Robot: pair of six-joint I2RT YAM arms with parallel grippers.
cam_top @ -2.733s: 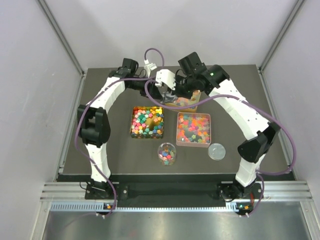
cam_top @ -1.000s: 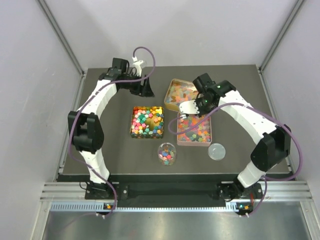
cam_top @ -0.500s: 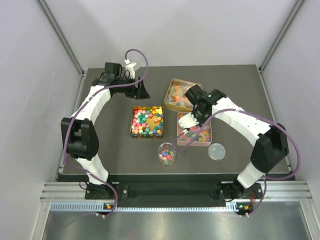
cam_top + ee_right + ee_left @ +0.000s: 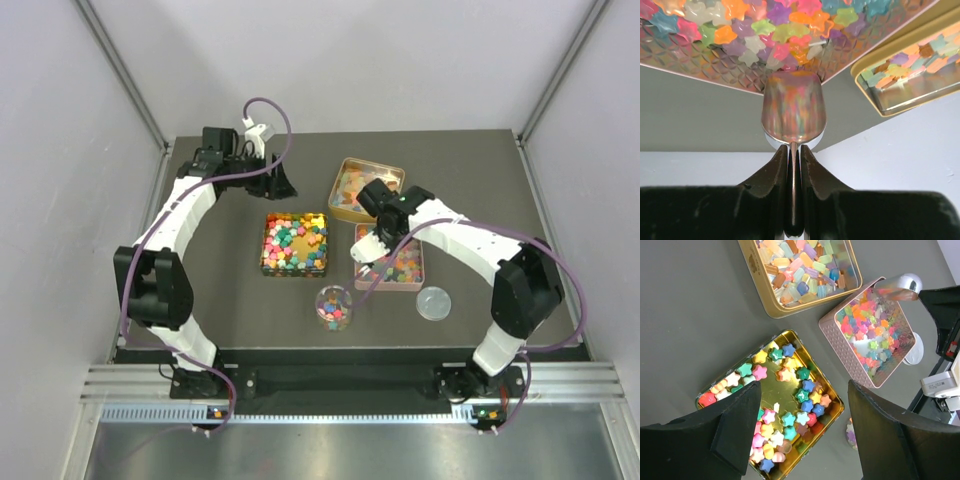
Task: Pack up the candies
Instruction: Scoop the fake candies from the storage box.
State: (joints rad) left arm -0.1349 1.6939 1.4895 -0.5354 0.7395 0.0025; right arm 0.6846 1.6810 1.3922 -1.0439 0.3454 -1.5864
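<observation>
The candies fill three tins. Opaque stars lie in the gold square tin [image 4: 295, 243] [image 4: 830, 415], translucent stars in the pink tin [image 4: 395, 262] [image 4: 837, 347], and gummy pieces in the gold tin at the back [image 4: 365, 188] [image 4: 760, 295]. A small clear cup [image 4: 334, 307] also holds some. My right gripper [image 4: 372, 240] [image 4: 794, 165] is shut on the handle of a metal scoop [image 4: 794, 112] [image 4: 897, 286], which hangs over the pink tin's edge. My left gripper [image 4: 284, 182] [image 4: 805, 440] is open and holds nothing, above the table behind the star tin.
A round clear lid [image 4: 434, 302] lies on the dark mat right of the cup. The right arm's purple cable [image 4: 362, 275] droops over the pink tin. White walls close in the table at the back and both sides.
My right gripper has carried the scoop from the back gold tin forward and rightward to the pink tin's right edge. The left arm has drawn back toward the far left, still open.
</observation>
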